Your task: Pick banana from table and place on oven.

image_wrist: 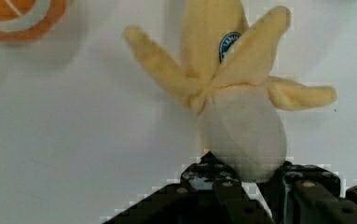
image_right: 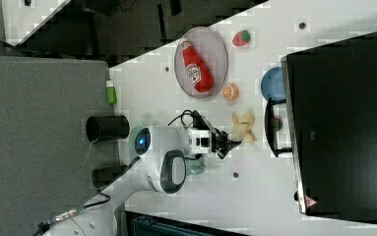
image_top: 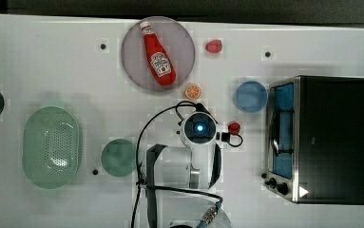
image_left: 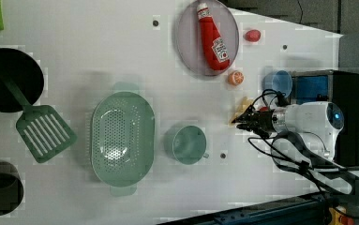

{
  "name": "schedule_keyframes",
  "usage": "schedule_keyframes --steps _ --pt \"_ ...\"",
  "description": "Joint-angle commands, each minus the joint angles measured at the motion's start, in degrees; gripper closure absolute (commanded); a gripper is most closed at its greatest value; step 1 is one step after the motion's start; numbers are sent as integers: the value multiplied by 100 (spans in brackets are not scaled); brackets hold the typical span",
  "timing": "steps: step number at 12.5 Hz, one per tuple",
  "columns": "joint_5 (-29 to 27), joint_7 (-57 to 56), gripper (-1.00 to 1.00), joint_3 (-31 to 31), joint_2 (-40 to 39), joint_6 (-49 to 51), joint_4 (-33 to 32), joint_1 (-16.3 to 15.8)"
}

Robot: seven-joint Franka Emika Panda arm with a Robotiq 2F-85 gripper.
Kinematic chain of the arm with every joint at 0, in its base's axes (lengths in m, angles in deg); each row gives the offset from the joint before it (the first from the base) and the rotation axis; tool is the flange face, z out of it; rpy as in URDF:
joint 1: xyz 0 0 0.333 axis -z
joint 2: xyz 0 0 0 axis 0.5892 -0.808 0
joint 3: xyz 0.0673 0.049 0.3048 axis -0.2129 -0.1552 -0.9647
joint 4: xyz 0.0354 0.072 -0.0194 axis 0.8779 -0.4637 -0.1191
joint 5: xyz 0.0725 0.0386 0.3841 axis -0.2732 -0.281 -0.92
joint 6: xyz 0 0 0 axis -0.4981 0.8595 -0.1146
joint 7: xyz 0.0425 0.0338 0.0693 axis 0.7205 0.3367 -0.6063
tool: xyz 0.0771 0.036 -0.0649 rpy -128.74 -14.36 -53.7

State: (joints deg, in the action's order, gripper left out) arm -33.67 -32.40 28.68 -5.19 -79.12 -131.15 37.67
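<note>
The banana (image_wrist: 232, 93) is a pale yellow plush with splayed peel strips and a cream tip, lying on the white table (image_top: 51, 61). In the right view the banana (image_right: 245, 127) lies just off the oven's glass door. My gripper (image_wrist: 248, 179) is down at the table, its black fingers closed against both sides of the cream tip. From the side, my gripper (image_left: 238, 123) meets the banana (image_left: 243, 108) at its near end. The oven (image_top: 334, 137), black-topped with a blue-tinted door, stands at the top view's right.
An orange slice (image_top: 192, 91) and a blue bowl (image_top: 250, 96) lie close behind my arm. A grey plate (image_top: 137, 66) holds a ketchup bottle (image_top: 158, 54). A green colander (image_top: 51, 147) and green cup (image_top: 118, 157) sit at the top view's left.
</note>
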Motion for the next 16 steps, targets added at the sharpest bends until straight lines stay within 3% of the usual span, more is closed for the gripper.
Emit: schedule_keyframes --steps 1,4,9,12,16 --pt "58 131 50 -78 586 -18 51 -58" --pt "58 131 50 -87 1577 525 191 -64" --pt "54 131 50 -58 2757 3209 1337 -70" --pt "55 20 50 327 2846 4139 2118 64" --pt "72 -1427 50 1184 2625 4164 2513 272"
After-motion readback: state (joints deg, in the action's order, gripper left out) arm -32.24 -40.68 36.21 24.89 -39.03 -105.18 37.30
